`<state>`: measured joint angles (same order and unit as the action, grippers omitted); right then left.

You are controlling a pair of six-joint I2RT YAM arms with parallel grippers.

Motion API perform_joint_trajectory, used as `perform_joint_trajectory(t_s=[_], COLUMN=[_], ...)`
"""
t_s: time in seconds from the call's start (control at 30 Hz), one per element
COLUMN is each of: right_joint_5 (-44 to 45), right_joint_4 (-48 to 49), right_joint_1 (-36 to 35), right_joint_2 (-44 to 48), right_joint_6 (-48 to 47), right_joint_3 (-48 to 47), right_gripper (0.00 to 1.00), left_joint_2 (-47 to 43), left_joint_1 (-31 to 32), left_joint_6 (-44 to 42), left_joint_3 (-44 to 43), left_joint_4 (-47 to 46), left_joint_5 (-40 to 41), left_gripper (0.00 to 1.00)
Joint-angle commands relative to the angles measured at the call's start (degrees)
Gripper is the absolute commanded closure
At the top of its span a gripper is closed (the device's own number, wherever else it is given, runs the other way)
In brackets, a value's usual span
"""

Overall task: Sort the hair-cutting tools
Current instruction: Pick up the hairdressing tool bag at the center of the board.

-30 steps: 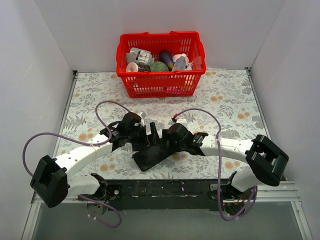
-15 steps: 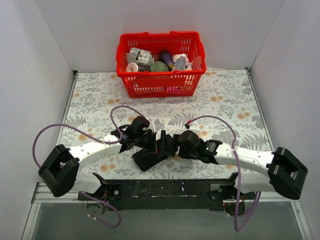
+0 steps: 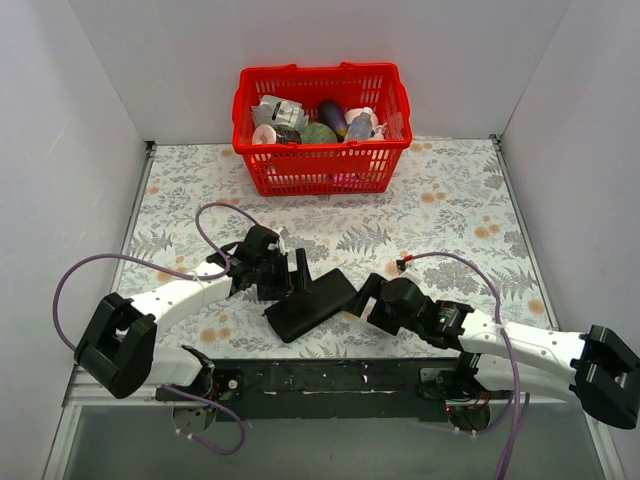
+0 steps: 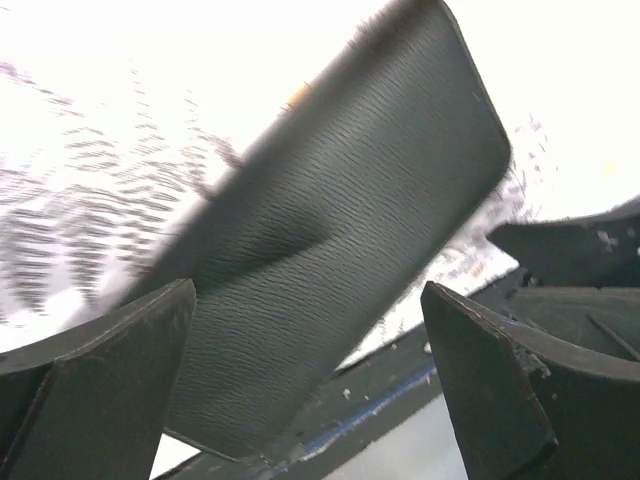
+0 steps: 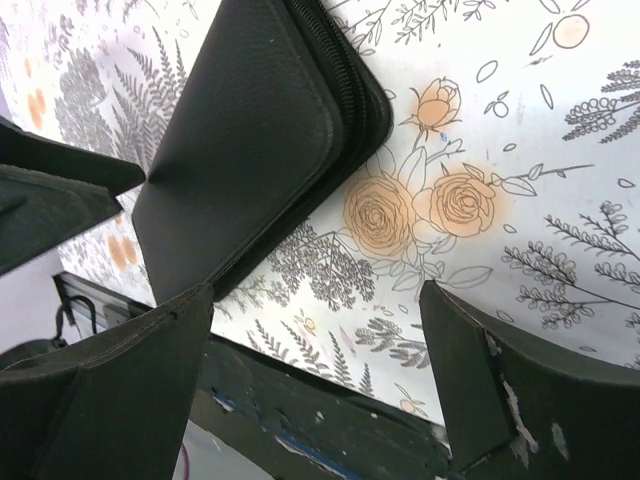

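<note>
The flat black folding case (image 3: 310,303) lies closed on the floral table near the front edge. No scissors and no comb show in any view. My left gripper (image 3: 299,272) is open at the case's far left side, and the textured case (image 4: 330,240) fills the space ahead of its fingers (image 4: 100,390). My right gripper (image 3: 366,293) is open just right of the case. In the right wrist view the case (image 5: 250,130) with its zipper edge lies to the upper left of my open right gripper (image 5: 315,370), which holds nothing.
A red plastic basket (image 3: 322,165) with bottles and packets stands at the back middle. The black base rail (image 3: 330,378) runs along the front edge just below the case. White walls close in the left, right and back sides.
Both grippers were pressed together at the case, which lay flat. The case still lies flat and closed. The right arm has drawn back to the right and near, the left slightly left.
</note>
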<state>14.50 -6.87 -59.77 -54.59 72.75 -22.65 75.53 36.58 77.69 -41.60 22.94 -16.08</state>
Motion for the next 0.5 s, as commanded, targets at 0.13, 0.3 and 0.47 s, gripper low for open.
perform_joint_trajectory(t_s=[0.13, 0.3, 0.47], right_joint_5=[4.75, 5.09, 4.66], right_joint_4=[7.91, 15.13, 21.19], right_joint_1=[-1.14, -2.37, -3.51], right_joint_2=[-6.31, -11.67, -16.5], right_joint_6=[11.52, 14.87, 17.33], right_joint_3=[1.03, 2.44, 3.41], right_gripper=[0.09, 0.09, 0.09], left_joint_2=[-2.93, -2.23, -0.65], left_joint_1=[-5.9, -5.9, -5.9], left_joint_6=[-4.39, -3.16, -3.42], left_joint_3=[1.96, 3.99, 3.46], left_joint_4=[1.06, -1.14, -1.05], left_joint_5=[-1.58, -3.87, -4.49], left_gripper=[0.02, 0.02, 0.02])
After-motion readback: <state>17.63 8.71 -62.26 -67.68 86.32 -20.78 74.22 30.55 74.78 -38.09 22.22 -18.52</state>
